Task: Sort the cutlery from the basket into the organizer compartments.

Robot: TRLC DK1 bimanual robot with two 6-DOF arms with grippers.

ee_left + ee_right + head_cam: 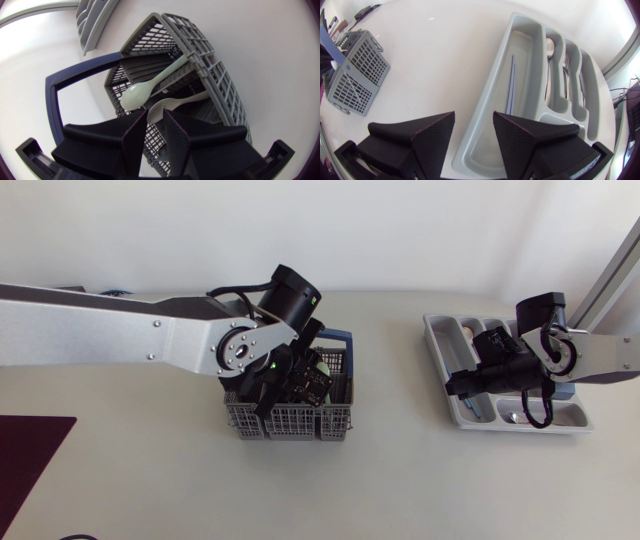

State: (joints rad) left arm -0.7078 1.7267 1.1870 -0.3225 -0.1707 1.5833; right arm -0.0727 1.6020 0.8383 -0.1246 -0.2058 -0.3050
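Left gripper (156, 121), fingers apart, sits over the basket's (210, 65) white spoon (167, 104); right gripper (474, 121), likewise apart, hovers above the organizer (492, 85).

A big pale table (400, 480) — smooth and bright — with a dark red mat (30, 455) lying at one corner

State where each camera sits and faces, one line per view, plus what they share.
Head view: fixed above the table, facing down; left arm over the basket, right arm over the organizer.
Left wrist view: on the left arm, facing into the basket; left claw shows.
Right wrist view: on the right arm, facing down at the organizer; right claw shows.
Shared: the basket, in all three.
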